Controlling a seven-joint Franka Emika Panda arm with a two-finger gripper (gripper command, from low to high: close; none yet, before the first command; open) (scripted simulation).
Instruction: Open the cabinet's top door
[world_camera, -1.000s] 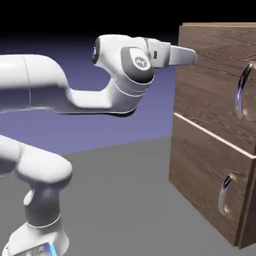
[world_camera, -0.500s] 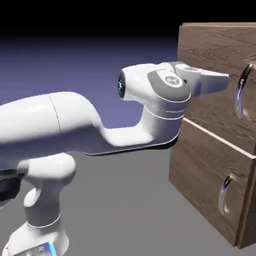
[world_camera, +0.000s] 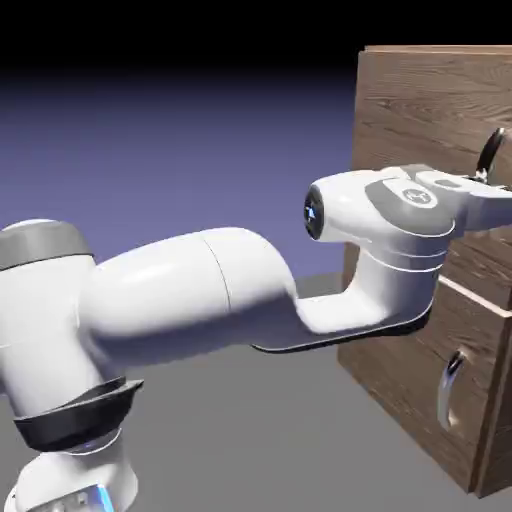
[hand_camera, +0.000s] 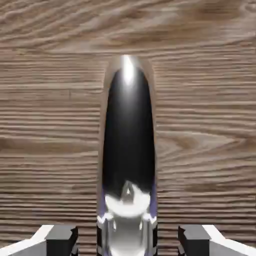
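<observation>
The cabinet is a brown wood-grain box at the exterior view's right. Its top door carries a curved silver handle, partly hidden by my hand. My gripper reaches the door at that handle. In the hand view the handle runs up the middle over the wood of the top door. My gripper straddles it, open. One grey fingertip is on each side, and a gap separates each from the metal.
Below a light seam lies the lower panel with its shorter silver handle. The grey floor stretches in front of the cabinet. My arm spans the scene from the lower left.
The arm has swung right and down from beside the cabinet's top corner. The hand has come in against the top door, with the handle between the fingers.
</observation>
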